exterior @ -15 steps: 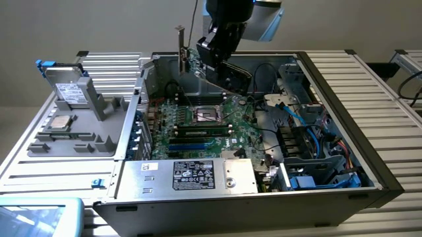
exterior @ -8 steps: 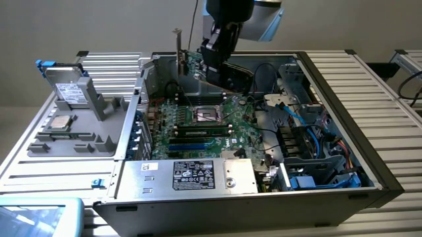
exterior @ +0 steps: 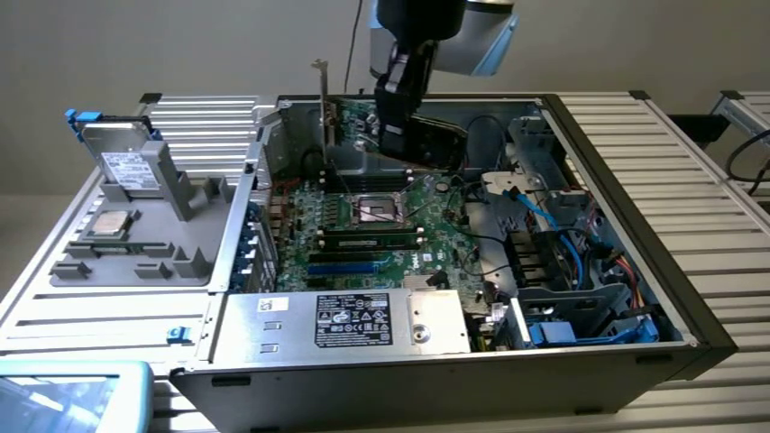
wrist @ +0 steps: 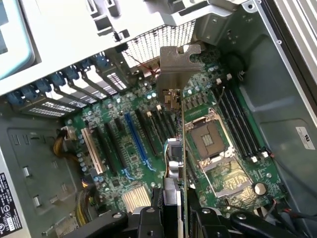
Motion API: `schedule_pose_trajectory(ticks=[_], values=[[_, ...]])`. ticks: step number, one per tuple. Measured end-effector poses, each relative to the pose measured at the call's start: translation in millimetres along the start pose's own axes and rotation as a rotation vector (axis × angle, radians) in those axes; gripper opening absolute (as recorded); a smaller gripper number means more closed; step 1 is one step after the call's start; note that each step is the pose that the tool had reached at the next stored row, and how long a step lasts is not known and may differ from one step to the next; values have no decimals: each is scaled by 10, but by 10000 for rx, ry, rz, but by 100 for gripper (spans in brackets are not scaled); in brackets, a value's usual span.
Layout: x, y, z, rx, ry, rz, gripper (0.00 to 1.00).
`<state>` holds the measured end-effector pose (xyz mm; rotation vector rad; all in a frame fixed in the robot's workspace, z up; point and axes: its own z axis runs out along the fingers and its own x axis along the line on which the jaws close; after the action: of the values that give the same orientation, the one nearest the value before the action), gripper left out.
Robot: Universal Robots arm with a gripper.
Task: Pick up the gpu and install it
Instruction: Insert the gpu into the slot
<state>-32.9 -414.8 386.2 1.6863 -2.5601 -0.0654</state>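
The gripper (exterior: 401,97) is clamped on the graphics card (exterior: 355,117) over the open computer case (exterior: 641,216).
We see the card held upright and edge-on above the green motherboard (wrist: 119,173), with its silver bracket (wrist: 174,69) toward the case's slotted back wall.

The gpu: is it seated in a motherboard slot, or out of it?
Out. The gripper holds the gpu in the air above the motherboard; the blue slot is bare.
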Motion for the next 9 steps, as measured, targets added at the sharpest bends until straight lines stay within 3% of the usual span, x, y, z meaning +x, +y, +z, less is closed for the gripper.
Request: schedule_pose_trajectory(ticks=[9], values=[[0, 0, 1, 285, 197, -1250, 30]])
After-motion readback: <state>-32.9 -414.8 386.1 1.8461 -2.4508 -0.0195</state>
